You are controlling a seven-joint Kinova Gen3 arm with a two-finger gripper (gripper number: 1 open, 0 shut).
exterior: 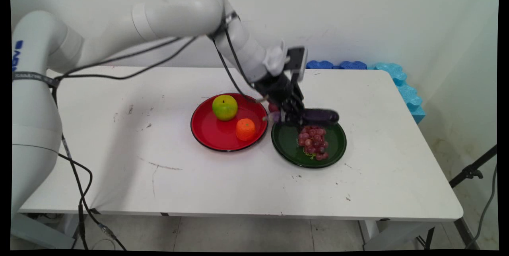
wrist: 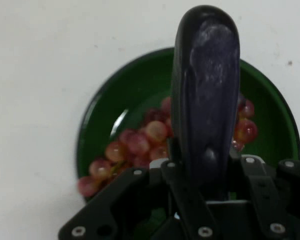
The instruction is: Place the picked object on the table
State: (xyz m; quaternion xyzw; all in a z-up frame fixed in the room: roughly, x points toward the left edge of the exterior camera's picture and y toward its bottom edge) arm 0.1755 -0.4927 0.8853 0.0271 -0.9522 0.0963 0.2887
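Note:
My gripper (exterior: pixel 293 117) is shut on a dark purple eggplant (exterior: pixel 320 116) and holds it roughly level just above the far rim of a green plate (exterior: pixel 286 144). In the hand view the eggplant (wrist: pixel 206 95) rises between the fingers and covers the middle of the green plate (wrist: pixel 117 105). A bunch of red grapes (exterior: pixel 313 141) lies on that plate, under and in front of the eggplant. The same grapes (wrist: pixel 140 145) show on both sides of the eggplant in the hand view.
A red plate (exterior: pixel 208 130) sits just left of the green one, carrying a green apple (exterior: pixel 224 107) and an orange (exterior: pixel 245 129). Blue foam pieces (exterior: pixel 397 83) line the table's far right corner. Black cables hang from the arm over the table's left part.

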